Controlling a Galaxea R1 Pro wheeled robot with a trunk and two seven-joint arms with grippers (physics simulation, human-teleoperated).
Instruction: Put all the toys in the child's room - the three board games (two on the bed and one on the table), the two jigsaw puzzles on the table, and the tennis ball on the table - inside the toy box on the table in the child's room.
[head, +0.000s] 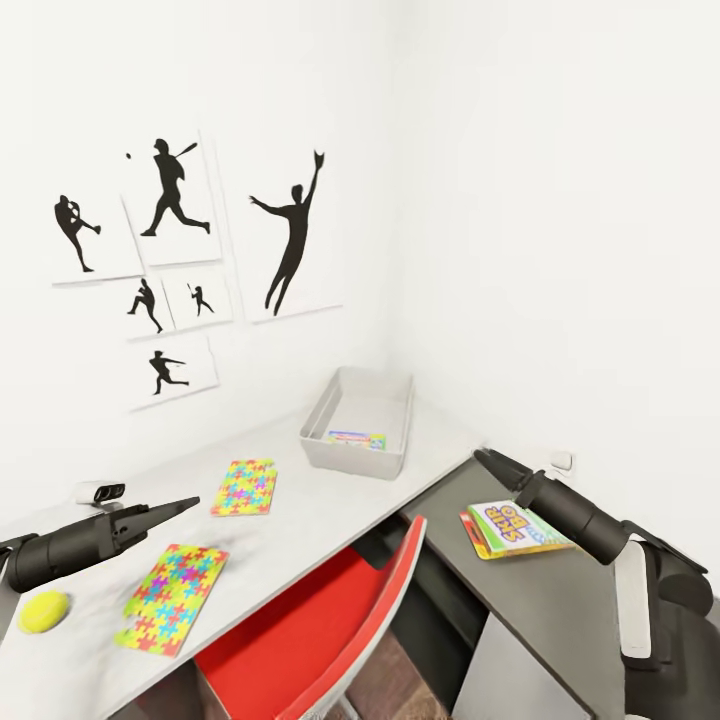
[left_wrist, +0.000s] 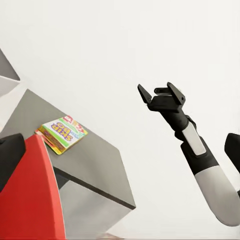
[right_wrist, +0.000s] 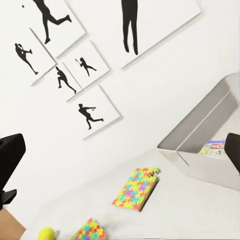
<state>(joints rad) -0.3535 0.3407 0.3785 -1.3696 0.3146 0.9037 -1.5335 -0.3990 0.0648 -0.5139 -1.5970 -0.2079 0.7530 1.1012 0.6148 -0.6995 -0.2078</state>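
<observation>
The toy box (head: 358, 425) sits at the back corner of the worktop (head: 330, 500), at about twelve o'clock from me, pushed close to the wall so its open top faces my reach. One printed game box (head: 356, 438) already lies flat on its floor. At eleven o'clock, nearer me, one jigsaw puzzle (head: 245, 487) lies flat on the pale surface; the second puzzle (head: 171, 597) is at nine o'clock, close to the front edge, with the tennis ball (head: 43, 611) just beside it further left. The SKIP-BO game (head: 515, 528) rests on the lower dark wing at three o'clock.

My right end effector (left_wrist: 161, 93) hangs above that wing near the SKIP-BO game, fingers spread apart and holding nothing; I judge that box the natural next pick for this arm. My left end effector (head: 180, 506) hovers over the worktop between the two puzzles, empty; its tips are spread wide apart. A red chair (head: 330, 625) is tucked under the worktop in front of me.
</observation>
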